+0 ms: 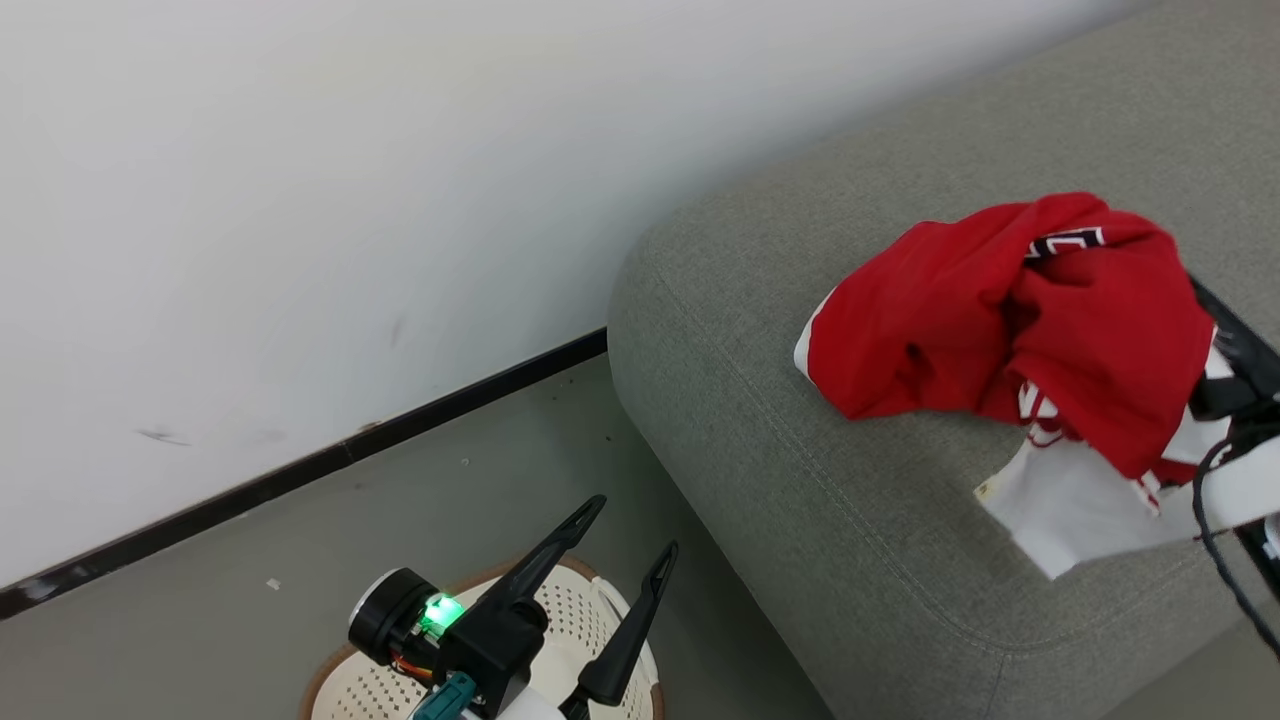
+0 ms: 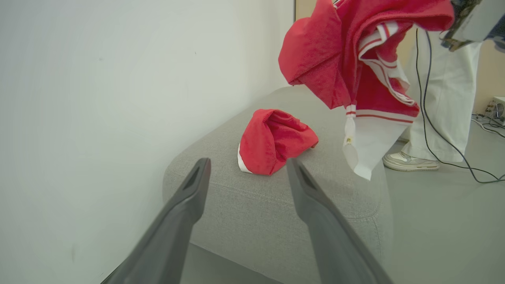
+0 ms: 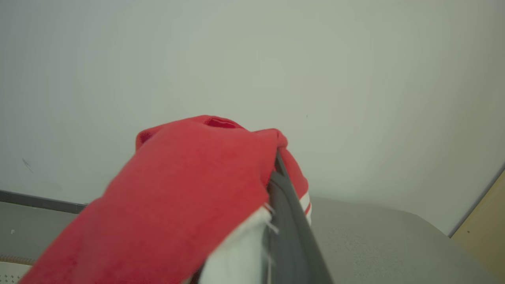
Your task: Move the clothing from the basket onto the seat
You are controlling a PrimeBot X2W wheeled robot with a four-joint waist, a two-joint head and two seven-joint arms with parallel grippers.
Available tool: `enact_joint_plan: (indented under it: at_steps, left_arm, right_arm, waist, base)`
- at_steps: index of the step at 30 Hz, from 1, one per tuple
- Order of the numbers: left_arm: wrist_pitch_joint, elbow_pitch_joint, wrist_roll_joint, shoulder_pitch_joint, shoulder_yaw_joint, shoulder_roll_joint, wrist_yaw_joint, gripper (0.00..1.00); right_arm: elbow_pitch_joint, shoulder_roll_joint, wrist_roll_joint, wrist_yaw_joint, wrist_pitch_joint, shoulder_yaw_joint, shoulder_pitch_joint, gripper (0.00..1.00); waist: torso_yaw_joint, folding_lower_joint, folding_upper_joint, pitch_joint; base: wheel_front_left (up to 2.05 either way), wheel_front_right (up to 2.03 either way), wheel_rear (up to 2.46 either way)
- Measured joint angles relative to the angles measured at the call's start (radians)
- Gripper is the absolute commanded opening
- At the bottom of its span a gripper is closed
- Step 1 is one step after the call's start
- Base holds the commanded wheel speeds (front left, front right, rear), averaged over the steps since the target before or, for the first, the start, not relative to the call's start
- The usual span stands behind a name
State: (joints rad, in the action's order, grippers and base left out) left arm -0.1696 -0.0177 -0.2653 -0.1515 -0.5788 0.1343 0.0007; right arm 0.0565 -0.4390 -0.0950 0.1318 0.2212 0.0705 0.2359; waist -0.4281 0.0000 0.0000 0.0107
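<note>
the right gripper [image 3: 280, 177] pinches a soft red garment with white trim [image 2: 355, 59], which hangs below its fingers to clear the grey-green woven sofa [image 1: 800, 520], seemingly for dropping just beside the crumpled red garment [image 2: 272, 142] lying there. the left gripper [image 1: 636, 524] waits wide open above the cream perforated plastic basket [image 1: 380, 690].

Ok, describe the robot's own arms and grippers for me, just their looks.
Left gripper: two long, dark, tapered fingers with slotted tips, on a black body carrying a lit green light, a round black-and-silver part and a teal fitting. Right gripper: dark grey fingers, black housing, a white link and a loose black cable.
</note>
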Motion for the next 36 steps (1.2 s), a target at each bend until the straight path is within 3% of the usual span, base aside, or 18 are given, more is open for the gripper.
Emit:
enact_joint_plan:
  at_steps: [6, 19, 28, 36]
  left_arm:
    - [0.002, -0.036, 0.023, 0.0, 0.002, 0.011, 0.017, 1.0]
    - [0.051, -0.112, 0.075, -0.006, -0.022, 0.028, 0.032, 1.0]
    - [0.096, -0.165, 0.101, -0.051, -0.053, 0.026, 0.032, 1.0]
    - [0.125, -0.19, 0.127, -0.09, -0.069, 0.027, 0.03, 1.0]
  right_arm:
    - [-0.111, -0.043, -0.051, 0.0, -0.035, -0.008, 0.162, 0.0]
    - [-0.325, -0.105, -0.078, 0.0, -0.041, -0.087, 0.337, 0.0]
    - [-0.5, -0.1, -0.023, 0.0, -0.017, -0.157, 0.349, 0.0]
    - [-0.624, -0.038, 0.011, 0.0, 0.009, -0.218, 0.372, 0.0]
  waist:
    - [0.001, -0.0001, 0.0, 0.039]
    - [0.042, 0.0, 0.0, 0.123]
    - [0.086, 0.0, 0.0, 0.194]
    - [0.126, 0.0, 0.0, 0.26]
  base:
    - [0.0, 0.0, 0.0]
    - [0.0, 0.0, 0.0]
    - [0.0, 0.0, 0.0]
    - [0.0, 0.0, 0.0]
